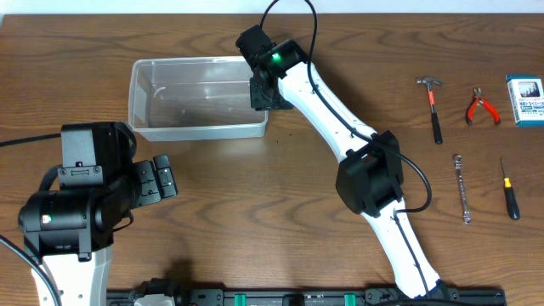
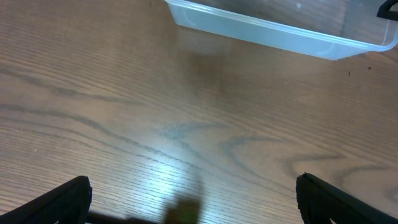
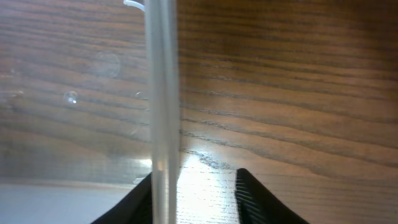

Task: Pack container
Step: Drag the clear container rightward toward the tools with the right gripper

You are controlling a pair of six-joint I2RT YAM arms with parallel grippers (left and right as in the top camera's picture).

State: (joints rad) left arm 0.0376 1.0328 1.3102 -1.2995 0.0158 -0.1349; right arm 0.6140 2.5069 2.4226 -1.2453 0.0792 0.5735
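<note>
The clear plastic container (image 1: 183, 61) stands empty at the back left of the table. My right gripper (image 1: 262, 92) is at its right end wall. In the right wrist view the wall (image 3: 161, 93) stands upright between the jaws (image 3: 194, 180). The left finger is against it on the inside. The right finger is outside, a gap away, so the gripper is open. My left gripper (image 1: 164, 177) is wide open and empty over bare wood in front of the container. The container's near wall (image 2: 280, 34) shows at the top of the left wrist view, beyond the jaws (image 2: 193, 186).
On the right of the table lie a hammer (image 1: 432, 106), red-handled pliers (image 1: 481, 106), a small blue-and-white box (image 1: 524, 99), a wrench (image 1: 462, 189) and a screwdriver (image 1: 509, 191). The right arm stretches diagonally across the middle of the table.
</note>
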